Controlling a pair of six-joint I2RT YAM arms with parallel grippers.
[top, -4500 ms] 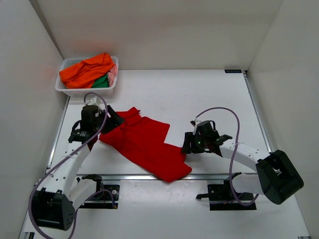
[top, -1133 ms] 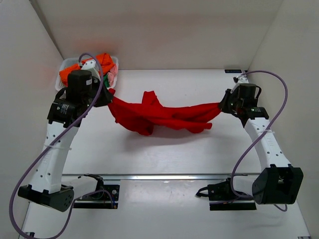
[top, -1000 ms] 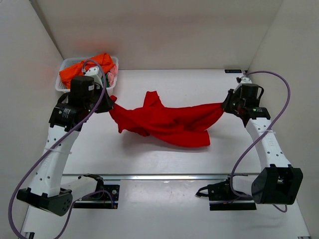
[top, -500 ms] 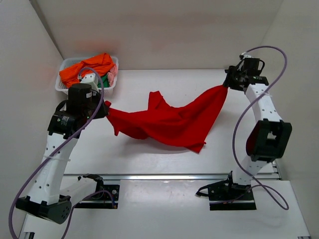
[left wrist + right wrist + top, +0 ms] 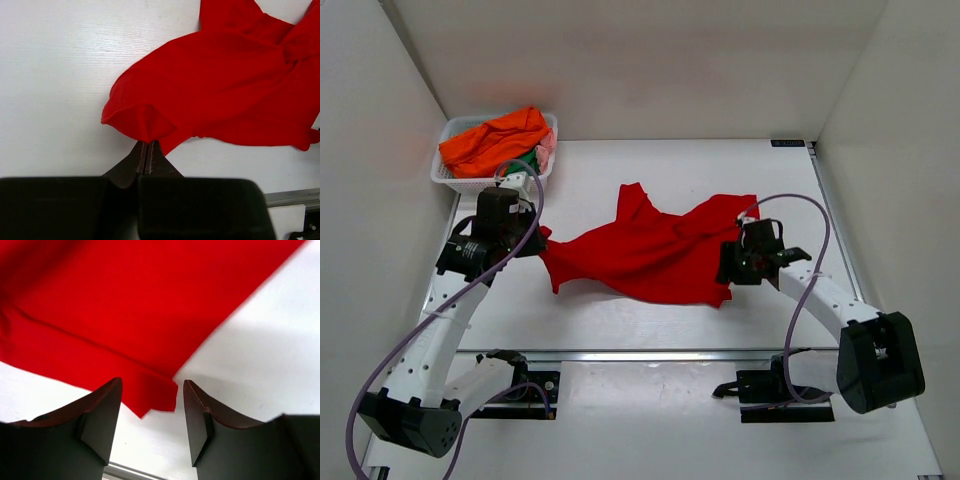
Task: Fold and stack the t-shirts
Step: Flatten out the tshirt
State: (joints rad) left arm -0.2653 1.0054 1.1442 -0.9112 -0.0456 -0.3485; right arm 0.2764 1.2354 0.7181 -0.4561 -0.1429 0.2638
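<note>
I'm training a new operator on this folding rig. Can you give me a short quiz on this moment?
1. True or false: the left gripper has its jaws shut on the red t-shirt.
2. The right gripper has its jaws: A) shut on cloth; B) open, a shirt corner between them; C) out of view.
3. Fill in: the orange t-shirt lies in the white ___.
Key: 1 true; 2 B; 3 basket.

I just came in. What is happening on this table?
Two arms are handling a red shirt that lies crumpled on the table. The left gripper is shut on its left edge. The right gripper is open over the near right corner, not gripping. The other shirts lie in the basket at far left.
</note>
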